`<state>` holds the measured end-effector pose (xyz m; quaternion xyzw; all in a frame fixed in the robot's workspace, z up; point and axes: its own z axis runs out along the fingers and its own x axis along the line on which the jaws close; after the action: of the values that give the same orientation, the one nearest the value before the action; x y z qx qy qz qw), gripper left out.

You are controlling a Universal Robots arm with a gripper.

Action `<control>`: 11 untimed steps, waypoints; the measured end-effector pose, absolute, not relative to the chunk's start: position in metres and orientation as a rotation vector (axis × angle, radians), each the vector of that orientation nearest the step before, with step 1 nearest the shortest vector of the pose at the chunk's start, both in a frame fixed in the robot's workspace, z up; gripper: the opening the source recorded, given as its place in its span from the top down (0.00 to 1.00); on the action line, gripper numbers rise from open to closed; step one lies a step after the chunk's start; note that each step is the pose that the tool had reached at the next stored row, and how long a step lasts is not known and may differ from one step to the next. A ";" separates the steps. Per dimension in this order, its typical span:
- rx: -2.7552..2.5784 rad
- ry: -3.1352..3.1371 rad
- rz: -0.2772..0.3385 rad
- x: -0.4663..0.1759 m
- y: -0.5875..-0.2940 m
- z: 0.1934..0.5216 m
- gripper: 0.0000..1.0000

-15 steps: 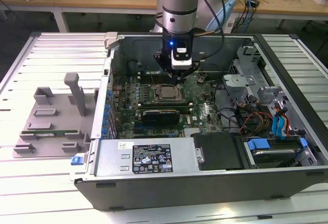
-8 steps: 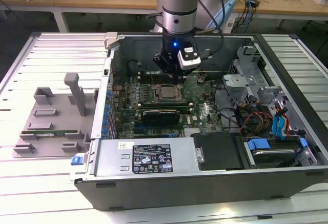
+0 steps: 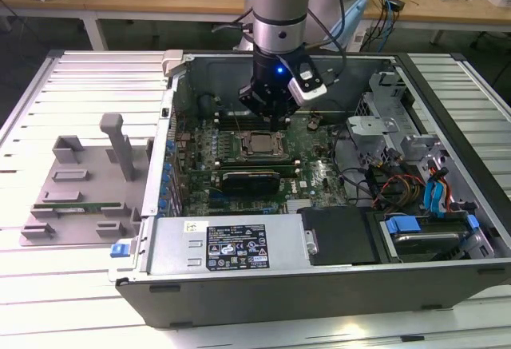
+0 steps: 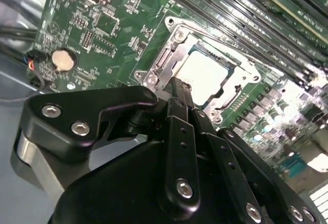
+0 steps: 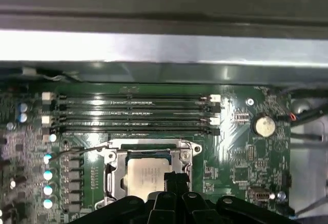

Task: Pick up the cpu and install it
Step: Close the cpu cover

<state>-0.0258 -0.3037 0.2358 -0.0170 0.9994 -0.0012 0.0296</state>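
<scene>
Cpu [image 5: 146, 175] sits flat in the socket [image 5: 110, 157] on the motherboard [image 5: 241, 167], with the memory slots [image 5: 133, 115] on its far side. The gripper [image 5: 174, 177] hangs right over its edge, and the jaws look pinched together with nothing in them. I'd guess it's light and stiff with a slick lid and a fragile underside, so take it by two opposite edges. The lid print and the sticker [image 3: 238, 247] on the near metal box aren't readable.

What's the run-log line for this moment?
cpu: lying in motherboard socket | hand: low over cpu's edge | contact: unclear | case: open
</scene>
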 end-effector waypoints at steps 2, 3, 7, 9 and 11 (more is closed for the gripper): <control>-0.062 3.082 -0.003 -0.027 -0.304 0.234 0.89; -0.062 3.082 -0.003 -0.028 -0.305 0.234 0.89; -0.061 3.082 -0.003 -0.035 -0.308 0.231 0.89; -0.061 3.082 -0.003 -0.037 -0.310 0.230 0.89; -0.060 3.082 -0.003 -0.039 -0.311 0.229 0.89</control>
<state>-0.0392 -0.3114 0.2291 -0.0194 0.9994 -0.0010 0.0297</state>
